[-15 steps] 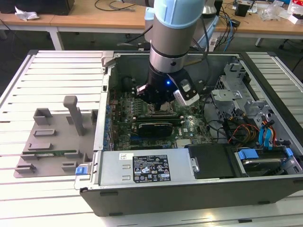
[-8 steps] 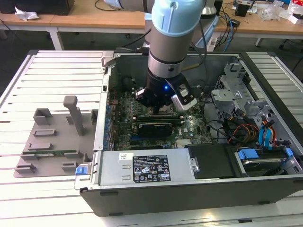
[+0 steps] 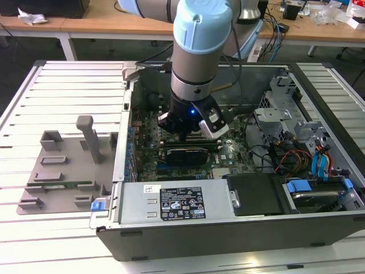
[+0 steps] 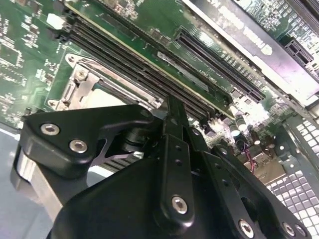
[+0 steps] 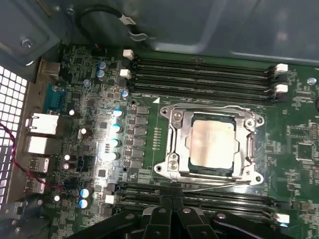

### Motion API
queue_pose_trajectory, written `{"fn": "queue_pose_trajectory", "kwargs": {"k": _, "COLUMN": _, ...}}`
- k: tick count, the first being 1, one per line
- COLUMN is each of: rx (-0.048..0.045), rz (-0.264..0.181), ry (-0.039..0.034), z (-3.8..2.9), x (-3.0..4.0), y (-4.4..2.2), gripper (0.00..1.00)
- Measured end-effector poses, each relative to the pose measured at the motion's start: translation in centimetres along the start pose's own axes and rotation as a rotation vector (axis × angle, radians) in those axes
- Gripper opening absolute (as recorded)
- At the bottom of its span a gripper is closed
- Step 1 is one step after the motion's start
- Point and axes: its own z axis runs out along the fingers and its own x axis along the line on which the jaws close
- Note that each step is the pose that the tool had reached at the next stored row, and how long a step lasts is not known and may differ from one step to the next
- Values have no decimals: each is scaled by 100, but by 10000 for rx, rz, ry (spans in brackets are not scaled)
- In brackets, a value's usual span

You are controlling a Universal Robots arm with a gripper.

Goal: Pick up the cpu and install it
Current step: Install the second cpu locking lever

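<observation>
motherboard [image 5: 89, 99] in open case [image 3: 228, 225] | cpu [image 5: 212, 144] seated in socket frame [image 5: 174, 119] | memory slots [image 5: 199, 74] flank it | gripper [image 4: 172, 112] above, shut and empty

A: From my station: computer case [image 3: 228, 228] lies open on the desk [image 3: 63, 85], holder tray [image 3: 63, 171] just beside it at the exterior view's left.

B: And the cpu [image 5: 212, 144]?

A: In its socket frame [image 5: 172, 117], between memory slot rows [image 5: 199, 74]. My arm [image 3: 197, 57] hangs over the motherboard [image 3: 228, 154].
</observation>
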Motion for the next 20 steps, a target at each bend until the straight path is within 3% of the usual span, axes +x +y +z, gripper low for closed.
{"fn": "queue_pose_trajectory", "kwargs": {"k": 3, "rx": -22, "rz": 0, "ry": -2, "z": 39, "x": 36, "y": 3, "gripper": 11}}
{"fn": "queue_pose_trajectory", "kwargs": {"k": 6, "rx": -30, "rz": -1, "ry": -2, "z": 150, "x": 57, "y": 85, "gripper": 11}}
{"fn": "queue_pose_trajectory", "kwargs": {"k": 7, "rx": -92, "rz": -4, "ry": -5, "z": 243, "x": 101, "y": 108, "gripper": 11}}
{"fn": "queue_pose_trajectory", "kwargs": {"k": 8, "rx": -107, "rz": -64, "ry": -1, "z": 255, "x": 97, "y": 166, "gripper": 11}}
{"fn": "queue_pose_trajectory", "kwargs": {"k": 9, "rx": -104, "rz": -72, "ry": 1, "z": 253, "x": 97, "y": 165, "gripper": 11}}
{"fn": "queue_pose_trajectory", "kwargs": {"k": 11, "rx": -112, "rz": -76, "ry": -9, "z": 212, "x": 101, "y": 140, "gripper": 11}}
{"fn": "queue_pose_trajectory", "kwargs": {"k": 13, "rx": -102, "rz": -78, "ry": -5, "z": 52, "x": 95, "y": 163, "gripper": 11}}
{"fn": "queue_pose_trajectory", "kwargs": {"k": 16, "rx": -80, "rz": -76, "ry": -5, "z": -7, "x": 67, "y": 178, "gripper": 11}}
{"fn": "queue_pose_trajectory", "kwargs": {"k": 20, "rx": 50, "rz": -72, "ry": 10, "z": -75, "x": -28, "y": 208, "gripper": 11}}
